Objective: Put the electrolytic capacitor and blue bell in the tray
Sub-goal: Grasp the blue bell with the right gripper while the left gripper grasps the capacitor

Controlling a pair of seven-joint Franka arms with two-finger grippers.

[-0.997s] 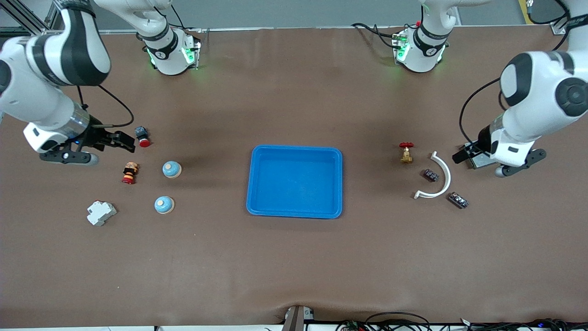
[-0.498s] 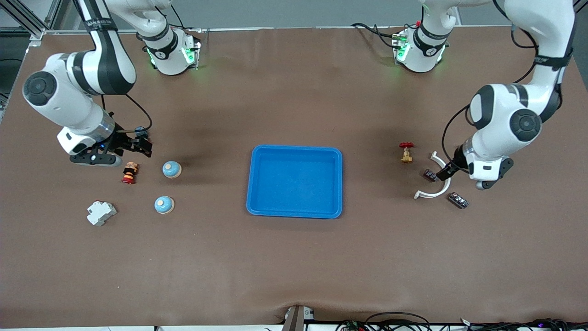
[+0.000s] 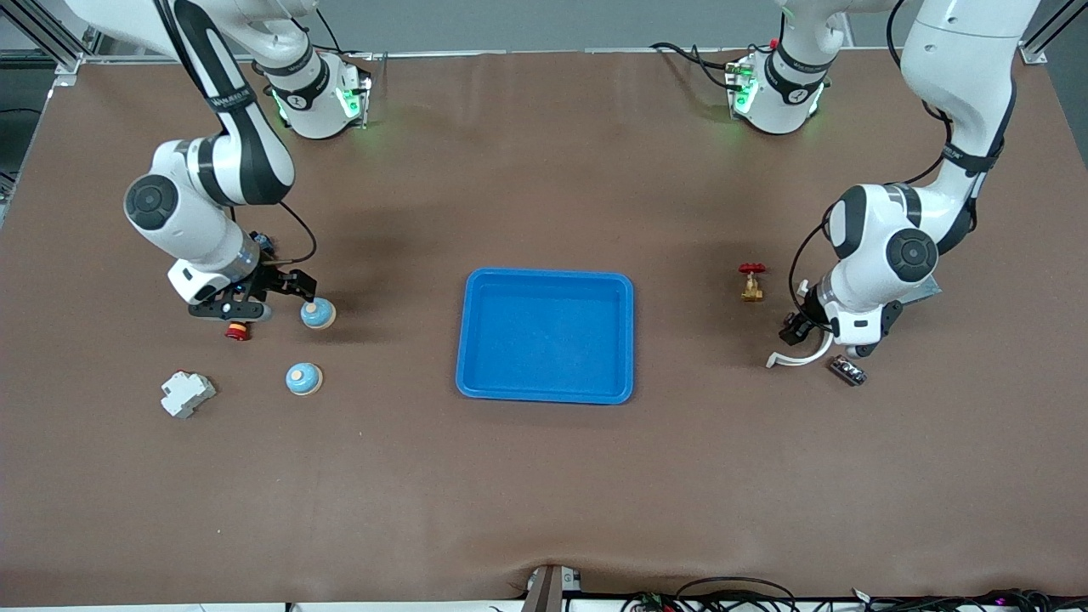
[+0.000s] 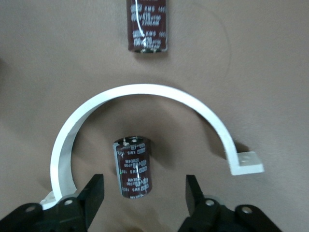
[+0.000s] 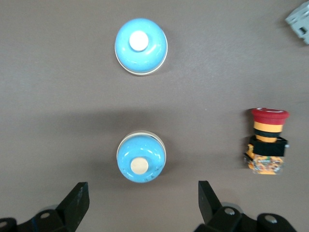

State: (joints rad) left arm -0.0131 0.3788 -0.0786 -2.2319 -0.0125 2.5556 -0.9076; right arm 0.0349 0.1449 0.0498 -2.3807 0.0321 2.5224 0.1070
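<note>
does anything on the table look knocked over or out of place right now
Nothing stands out. Both bells sit upright, the capacitors lie flat beside the white clamp, and the tray is square and empty.

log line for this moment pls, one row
left gripper: open over capacitor inside white clamp | right gripper: open over blue bell | tray: holds nothing | step: pre-grasp

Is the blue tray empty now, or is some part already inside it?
Empty. The front view shows only bare blue floor inside the tray; no capacitor or bell lies in it.
</note>
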